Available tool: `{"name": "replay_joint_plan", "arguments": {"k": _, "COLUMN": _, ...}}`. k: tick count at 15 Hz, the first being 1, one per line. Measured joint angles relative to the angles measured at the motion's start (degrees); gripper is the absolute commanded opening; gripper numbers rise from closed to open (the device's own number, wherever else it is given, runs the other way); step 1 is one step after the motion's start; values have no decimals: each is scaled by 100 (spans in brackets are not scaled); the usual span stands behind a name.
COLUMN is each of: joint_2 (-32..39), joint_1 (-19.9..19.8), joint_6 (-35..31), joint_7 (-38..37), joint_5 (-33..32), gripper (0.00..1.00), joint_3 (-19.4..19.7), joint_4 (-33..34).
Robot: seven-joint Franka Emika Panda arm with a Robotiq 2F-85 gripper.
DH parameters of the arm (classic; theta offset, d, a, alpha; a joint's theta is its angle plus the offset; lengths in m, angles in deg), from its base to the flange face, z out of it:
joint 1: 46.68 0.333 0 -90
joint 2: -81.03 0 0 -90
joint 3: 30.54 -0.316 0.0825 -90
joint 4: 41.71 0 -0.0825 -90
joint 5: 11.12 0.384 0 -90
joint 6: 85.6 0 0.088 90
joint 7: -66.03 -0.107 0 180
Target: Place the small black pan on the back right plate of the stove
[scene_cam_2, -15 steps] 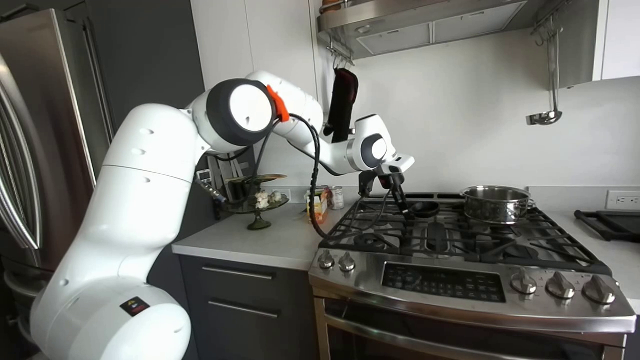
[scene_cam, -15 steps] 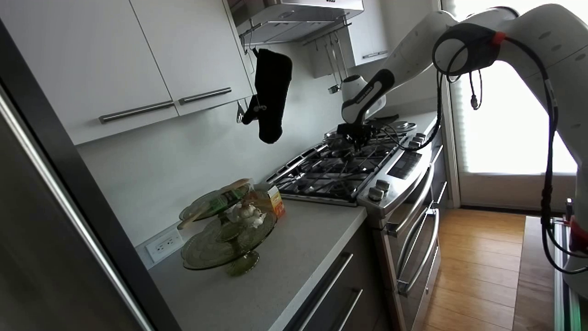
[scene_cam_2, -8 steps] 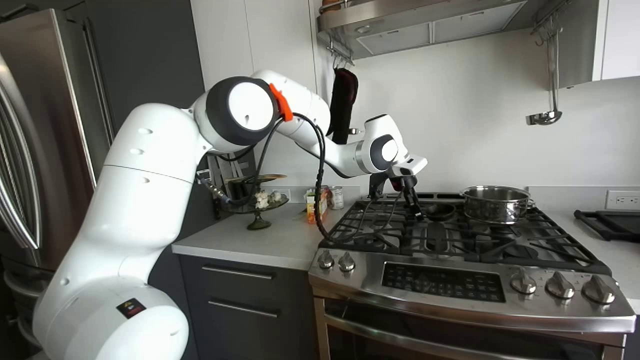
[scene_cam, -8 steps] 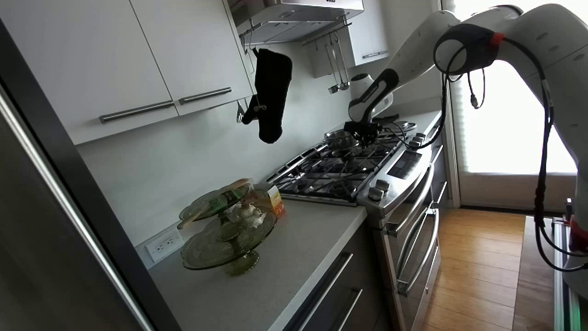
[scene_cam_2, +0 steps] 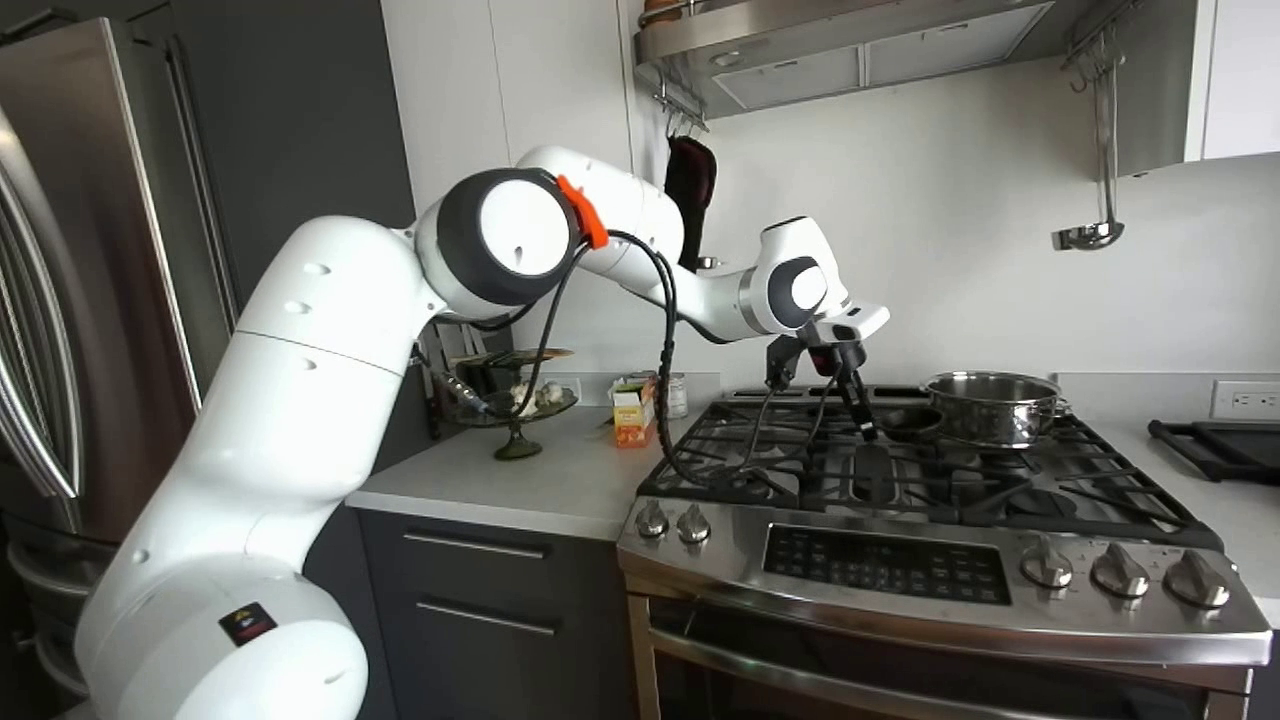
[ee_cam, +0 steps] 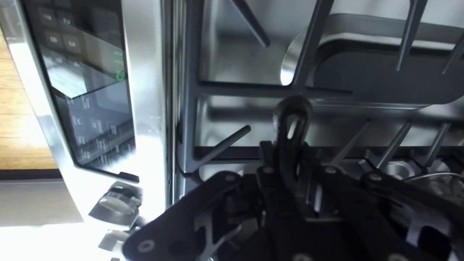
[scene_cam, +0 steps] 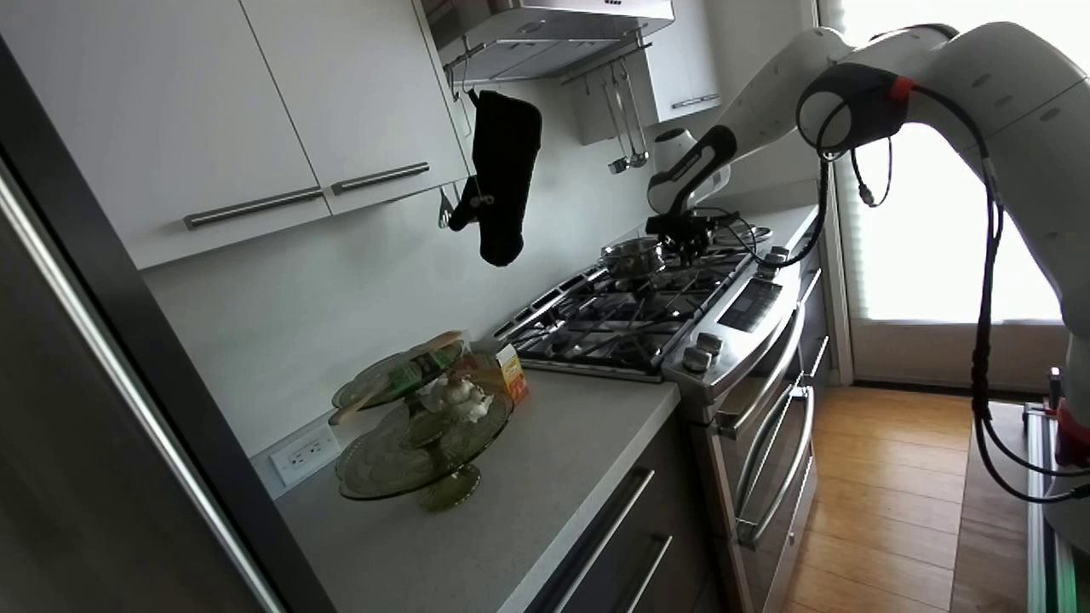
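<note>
Sm. blk pan [scene_cam_2: 913,424] just beside gripper [scene_cam_2: 866,430], handle [ee_cam: 293,103] clamped btwn jaws

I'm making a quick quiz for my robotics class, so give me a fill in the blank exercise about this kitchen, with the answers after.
The gripper holds the small black pan by its ____.
In an exterior view, the steel pot stands on the ____-hand side of the small black pan.
In an exterior view, exactly ____ knobs sit on the stove left of the control panel.
Missing words: handle; right; two.
</note>
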Motion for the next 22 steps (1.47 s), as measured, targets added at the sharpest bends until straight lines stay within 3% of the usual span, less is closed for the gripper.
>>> {"name": "replay_joint_plan", "arguments": {"k": 3, "joint_2": 345, "joint_1": -370, "joint_6": 470, "joint_7": 604, "joint_5": 238, "gripper": 5, "joint_3": -56, "joint_4": 680}}
{"name": "replay_joint_plan", "arguments": {"k": 10, "joint_2": 1656, "joint_1": -1025, "joint_6": 715, "joint_7": 1276, "joint_5": 714, "gripper": 5, "joint_3": -243, "joint_4": 2371}}
{"name": "replay_joint_plan", "arguments": {"k": 11, "joint_2": 1851, "joint_1": -1101, "joint_6": 756, "joint_7": 1278, "joint_5": 745, "gripper": 19, "joint_3": -267, "joint_4": 2619}}
{"name": "replay_joint_plan", "arguments": {"k": 17, "joint_2": 1966, "joint_1": -1094, "joint_6": 766, "joint_7": 1278, "joint_5": 746, "gripper": 19, "joint_3": -263, "joint_4": 2721}}
{"name": "replay_joint_plan", "arguments": {"k": 18, "joint_2": 1963, "joint_1": -1093, "joint_6": 766, "joint_7": 1278, "joint_5": 746, "gripper": 5, "joint_3": -263, "joint_4": 2721}}
{"name": "replay_joint_plan", "arguments": {"k": 22, "joint_2": 2027, "joint_1": -1093, "joint_6": 779, "joint_7": 1278, "joint_5": 740, "gripper": 5, "joint_3": -262, "joint_4": 2723}}
